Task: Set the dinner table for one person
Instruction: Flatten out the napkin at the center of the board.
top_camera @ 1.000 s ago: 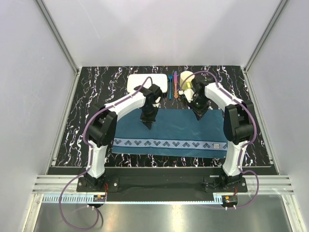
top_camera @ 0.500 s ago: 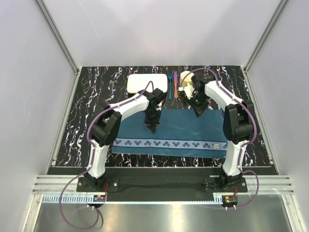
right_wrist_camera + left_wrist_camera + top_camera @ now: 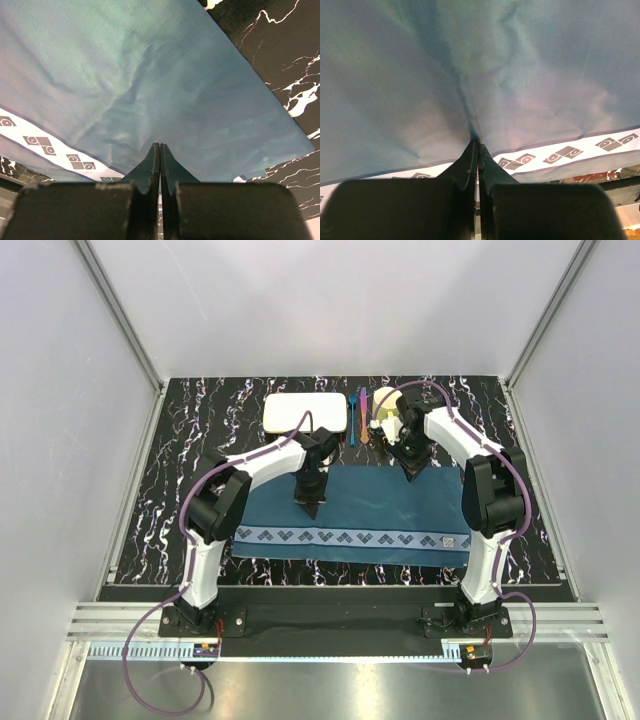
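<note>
White enclosure walls around a black marbled desk [image 3: 180, 470]; the desk carries a teal placemat [image 3: 370, 515] and shows on every side of it. Left hand [image 3: 309, 506] is over the placemat's middle-left, jaws fully closed. Creases run straight into its tip in the wrist view, so it is pinching a thin fold or pressing down, can't tell which. Right hand [image 3: 411, 472] is at the placemat's far edge, right of middle, also closed, with light wrinkles under it and no clear grip visible. White plate [image 3: 285, 412] sits just beyond the placemat's far edge; blue and pink cutlery [image 3: 353, 420] and a cream cup [image 3: 385, 405] are beyond that edge too, close to the right arm. My read: placemat positioning/smoothing is the current step and nothing is placed on it yet. To do it well, pull the two hands apart along the placemat to take out the pucker, keep the patterned border parallel to the desk's near edge, and lift straight up on release so the cloth doesn't drag. Watch the right wrist near the cup.
</note>
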